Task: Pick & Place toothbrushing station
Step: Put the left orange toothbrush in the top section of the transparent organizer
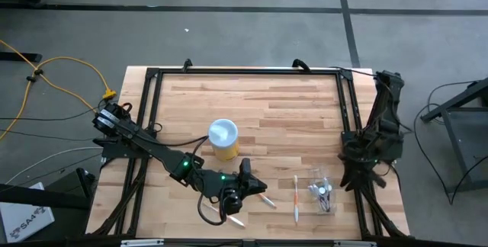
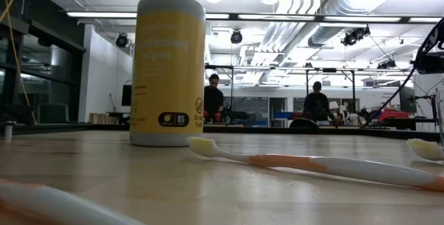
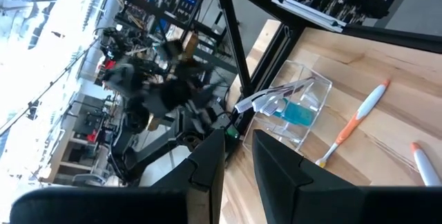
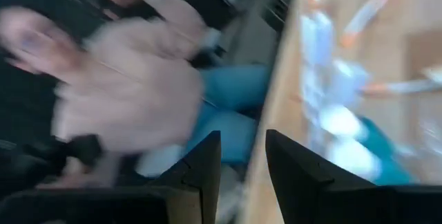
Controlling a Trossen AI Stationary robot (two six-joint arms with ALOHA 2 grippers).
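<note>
A clear plastic holder (image 1: 322,191) sits on the table near its front right, with something teal inside (image 3: 298,115). A white-and-orange toothbrush (image 1: 296,200) lies flat beside it, on its left. Two more toothbrushes (image 1: 267,200) (image 1: 235,220) lie farther left, by my left gripper. My left gripper (image 1: 258,183) hovers above the table, pointing toward the holder. It is open, with nothing between its fingers (image 3: 238,141). My right gripper (image 1: 358,177) is drawn back over the table's right edge. In its blurred wrist view it is open and holds nothing (image 4: 242,144).
A yellow wipes canister (image 1: 223,139) with a white lid stands upright at mid-table, behind my left arm. A black frame (image 1: 244,70) runs around the table. A person in a pink top (image 4: 124,92) is beyond the table's edge. People stand far off in the room (image 2: 214,96).
</note>
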